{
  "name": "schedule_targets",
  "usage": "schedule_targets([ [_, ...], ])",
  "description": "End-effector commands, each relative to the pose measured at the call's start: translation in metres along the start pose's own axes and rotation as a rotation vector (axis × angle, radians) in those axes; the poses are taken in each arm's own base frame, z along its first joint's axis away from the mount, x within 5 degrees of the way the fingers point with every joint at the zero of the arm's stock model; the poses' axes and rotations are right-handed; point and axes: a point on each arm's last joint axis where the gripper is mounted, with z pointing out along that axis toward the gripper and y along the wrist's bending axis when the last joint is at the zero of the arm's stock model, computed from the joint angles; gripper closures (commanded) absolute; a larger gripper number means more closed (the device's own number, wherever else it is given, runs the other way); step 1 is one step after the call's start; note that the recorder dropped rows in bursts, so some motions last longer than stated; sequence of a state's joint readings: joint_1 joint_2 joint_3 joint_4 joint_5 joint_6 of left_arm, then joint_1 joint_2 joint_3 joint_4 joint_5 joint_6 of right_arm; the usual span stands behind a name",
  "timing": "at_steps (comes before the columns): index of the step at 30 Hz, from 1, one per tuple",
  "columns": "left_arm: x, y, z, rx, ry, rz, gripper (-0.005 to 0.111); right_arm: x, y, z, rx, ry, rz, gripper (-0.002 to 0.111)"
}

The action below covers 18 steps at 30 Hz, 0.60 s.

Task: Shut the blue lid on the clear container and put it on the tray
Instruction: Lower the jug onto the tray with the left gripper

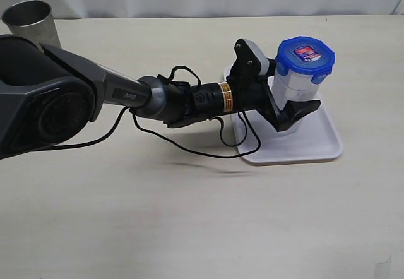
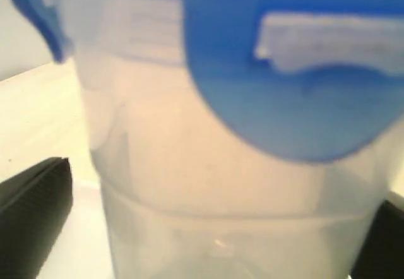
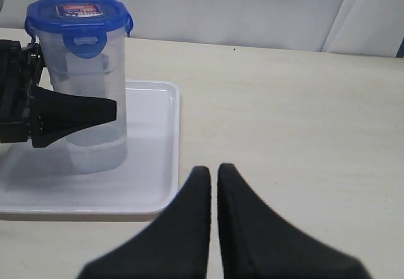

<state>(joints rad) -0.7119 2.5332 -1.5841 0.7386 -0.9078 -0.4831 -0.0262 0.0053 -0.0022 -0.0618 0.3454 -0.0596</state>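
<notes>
The clear container (image 1: 291,88) stands upright on the white tray (image 1: 315,148), with the blue lid (image 1: 305,55) seated on top, sticker up. My left gripper (image 1: 295,105) straddles the container's lower body, jaws open. In the left wrist view a strip of tray shows between one black finger (image 2: 31,206) and the container (image 2: 221,184); the lid's tab (image 2: 297,83) hangs above. The right wrist view shows the container (image 3: 95,96), lid (image 3: 77,15) and tray (image 3: 151,165) from the side. My right gripper (image 3: 213,168) is shut on nothing over bare table beside the tray.
A grey steel cup (image 1: 30,20) stands at the far left corner of the table. The left arm's black cable (image 1: 189,148) loops down to the table just left of the tray. A white backdrop runs along the table's far edge.
</notes>
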Motion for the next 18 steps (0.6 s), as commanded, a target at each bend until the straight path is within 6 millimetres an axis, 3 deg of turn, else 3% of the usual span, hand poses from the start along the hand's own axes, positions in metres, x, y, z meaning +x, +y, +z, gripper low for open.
schedule_targets([
  [1, -0.005, 0.007, -0.004, 0.006, 0.004, 0.000, 0.004, 0.000, 0.000, 0.000, 0.008, -0.006, -0.007, 0.104],
  [18, 0.006, 0.021, -0.021, 0.104, 0.110, 0.009, 0.004, 0.000, 0.000, 0.000, 0.008, -0.006, -0.007, 0.104],
])
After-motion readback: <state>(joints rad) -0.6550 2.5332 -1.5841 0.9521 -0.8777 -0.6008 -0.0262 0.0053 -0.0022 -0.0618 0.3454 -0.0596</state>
